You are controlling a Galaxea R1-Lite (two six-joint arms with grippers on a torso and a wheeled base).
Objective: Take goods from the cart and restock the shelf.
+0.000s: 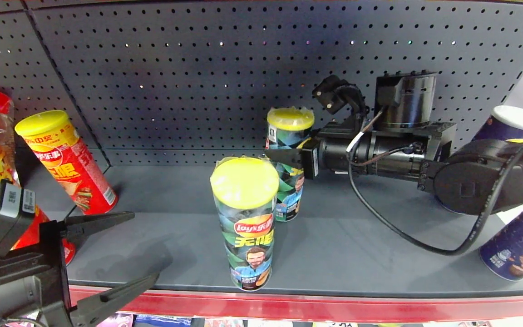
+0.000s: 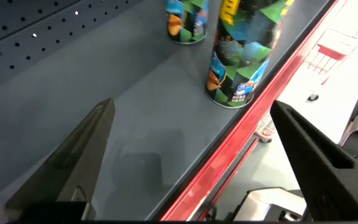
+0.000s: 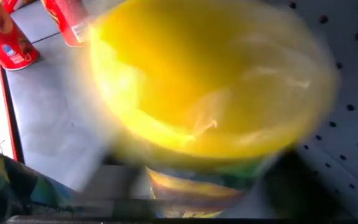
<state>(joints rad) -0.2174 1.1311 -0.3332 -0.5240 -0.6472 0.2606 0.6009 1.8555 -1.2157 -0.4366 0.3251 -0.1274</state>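
The right hand (image 1: 291, 156) is letting go of the rear green can (image 1: 290, 122), upright on the shelf (image 1: 357, 245) just behind the front green can (image 1: 245, 227). The left hand (image 1: 143, 245) gapes wide, empty, near a red can (image 1: 68, 163).

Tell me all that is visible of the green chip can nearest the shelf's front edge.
The front can is a tall tube, seemingly cardboard, wrapped in green, blue and black print with a person's picture low down. A yellow plastic-looking lid closes its top. It stands upright on the grey shelf, close to its red front edge. A like can stands behind it, apart. No hand touches it.
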